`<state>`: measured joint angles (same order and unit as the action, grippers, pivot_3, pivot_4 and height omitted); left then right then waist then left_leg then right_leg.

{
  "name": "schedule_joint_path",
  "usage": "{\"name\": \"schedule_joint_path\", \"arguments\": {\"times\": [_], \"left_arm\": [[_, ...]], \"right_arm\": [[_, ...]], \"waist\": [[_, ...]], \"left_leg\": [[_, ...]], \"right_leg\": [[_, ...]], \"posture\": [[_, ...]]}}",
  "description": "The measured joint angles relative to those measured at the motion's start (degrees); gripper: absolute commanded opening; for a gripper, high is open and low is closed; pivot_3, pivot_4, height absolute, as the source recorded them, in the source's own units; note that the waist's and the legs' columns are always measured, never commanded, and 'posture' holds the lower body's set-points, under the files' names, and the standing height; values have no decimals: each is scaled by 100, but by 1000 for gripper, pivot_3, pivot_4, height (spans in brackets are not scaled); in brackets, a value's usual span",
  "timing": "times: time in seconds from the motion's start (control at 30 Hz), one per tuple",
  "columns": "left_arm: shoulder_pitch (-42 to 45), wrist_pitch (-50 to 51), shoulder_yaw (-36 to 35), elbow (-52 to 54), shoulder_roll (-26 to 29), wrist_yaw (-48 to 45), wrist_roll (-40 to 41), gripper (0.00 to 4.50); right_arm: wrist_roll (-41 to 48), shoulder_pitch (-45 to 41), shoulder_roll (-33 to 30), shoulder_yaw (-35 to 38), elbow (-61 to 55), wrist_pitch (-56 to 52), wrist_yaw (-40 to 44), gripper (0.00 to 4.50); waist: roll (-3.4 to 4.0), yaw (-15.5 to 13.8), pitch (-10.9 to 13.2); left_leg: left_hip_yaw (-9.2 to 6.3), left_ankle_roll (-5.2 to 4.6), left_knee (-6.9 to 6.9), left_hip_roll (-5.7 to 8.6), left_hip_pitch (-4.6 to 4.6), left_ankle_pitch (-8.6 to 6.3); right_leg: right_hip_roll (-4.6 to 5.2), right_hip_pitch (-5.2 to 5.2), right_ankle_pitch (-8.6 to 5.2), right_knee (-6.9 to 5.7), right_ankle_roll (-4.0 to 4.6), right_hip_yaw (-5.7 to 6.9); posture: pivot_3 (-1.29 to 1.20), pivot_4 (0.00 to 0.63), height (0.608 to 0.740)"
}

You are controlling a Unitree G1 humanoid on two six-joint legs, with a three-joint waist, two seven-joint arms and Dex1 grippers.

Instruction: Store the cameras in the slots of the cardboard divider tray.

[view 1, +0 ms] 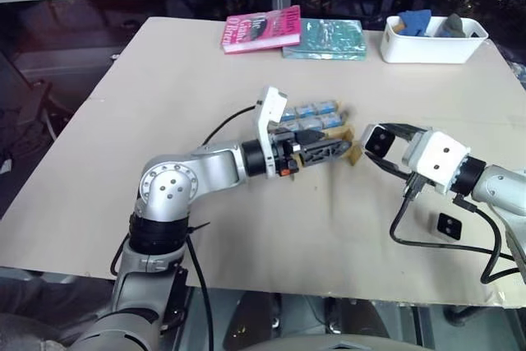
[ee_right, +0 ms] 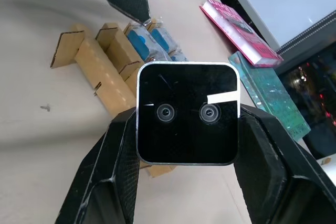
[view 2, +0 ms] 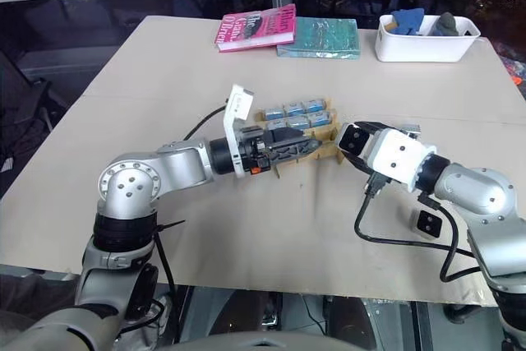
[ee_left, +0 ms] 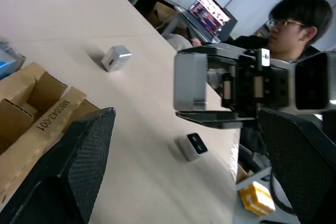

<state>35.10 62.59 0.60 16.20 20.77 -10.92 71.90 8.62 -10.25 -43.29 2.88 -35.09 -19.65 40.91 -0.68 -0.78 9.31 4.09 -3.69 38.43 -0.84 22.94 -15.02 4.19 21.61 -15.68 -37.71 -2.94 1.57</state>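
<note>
The cardboard divider tray [ee_right: 89, 51] lies mid-table, and several plastic-wrapped cameras [view 1: 316, 109] fill its far rows. My left gripper [view 1: 341, 150] reaches level over the tray's near side, open, with nothing between its wide-apart fingers [ee_left: 68, 171]. Just right of the tray, my right gripper [view 1: 386, 147] is shut on a camera [ee_right: 188, 113], its black face with two small lenses turned back toward the gripper, away from the tray. A loose black-faced camera [view 1: 449, 225] lies on the table near my right forearm. Another, silver one [ee_left: 116, 57] lies farther off in the left wrist view.
A white bin [view 1: 431, 39] with blue and grey items stands at the far right of the table. A pink book [view 1: 261, 29] and a teal book [view 1: 326, 39] lie at the far edge. A person [ee_left: 294, 19] sits by a laptop [ee_left: 212, 11] beyond the table.
</note>
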Motion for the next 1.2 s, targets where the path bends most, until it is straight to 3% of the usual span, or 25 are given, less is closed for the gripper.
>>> {"name": "schedule_joint_path", "arguments": {"times": [0.07,0.37,0.47,0.7,1.0,1.13,1.2], "left_arm": [[70,-157,117,-9,-307,50,-235,4500],[105,-203,234,-18,-642,-88,-792,4500],[171,-200,232,-91,-676,-176,-895,3695],[175,-162,228,-118,-765,-415,-1003,649],[271,-85,143,-230,-795,-523,-1006,653],[327,-80,116,-336,-798,-576,-1026,653],[399,-78,109,-430,-743,-660,-1060,653]], "right_arm": [[95,-146,169,-142,-199,-296,-129,1954],[97,-260,294,-245,-467,-799,-330,1954],[92,-261,304,-246,-497,-851,-361,1954],[94,-261,335,-246,-513,-926,-409,1954],[144,-285,516,-235,-611,-1172,-521,1954],[546,-431,693,-56,-612,-1393,-532,3850],[574,-420,638,7,-622,-1433,-538,4446]], "waist": [[-1,-11,1],[-2,-3,1],[-2,-2,1],[-2,-2,1],[-2,-1,1],[-3,1,2],[-4,-6,2]], "left_leg": [[-2,0,0,3,2,0],[-2,-1,-2,4,3,0],[-2,-1,-2,4,3,0],[-2,-1,-2,4,4,0],[-3,-1,-2,4,5,-1],[-4,-1,-2,4,5,-1],[-6,-2,-2,4,6,-1]], "right_leg": [[2,0,0,2,0,0],[0,2,0,3,0,0],[0,2,0,3,0,0],[1,3,0,3,0,-1],[1,4,0,3,0,-1],[1,4,0,2,0,-1],[1,4,0,3,1,0]], "posture": [[0,150,740],[0,150,740],[0,150,740],[0,150,740],[0,150,740],[0,150,740],[0,150,740]]}}
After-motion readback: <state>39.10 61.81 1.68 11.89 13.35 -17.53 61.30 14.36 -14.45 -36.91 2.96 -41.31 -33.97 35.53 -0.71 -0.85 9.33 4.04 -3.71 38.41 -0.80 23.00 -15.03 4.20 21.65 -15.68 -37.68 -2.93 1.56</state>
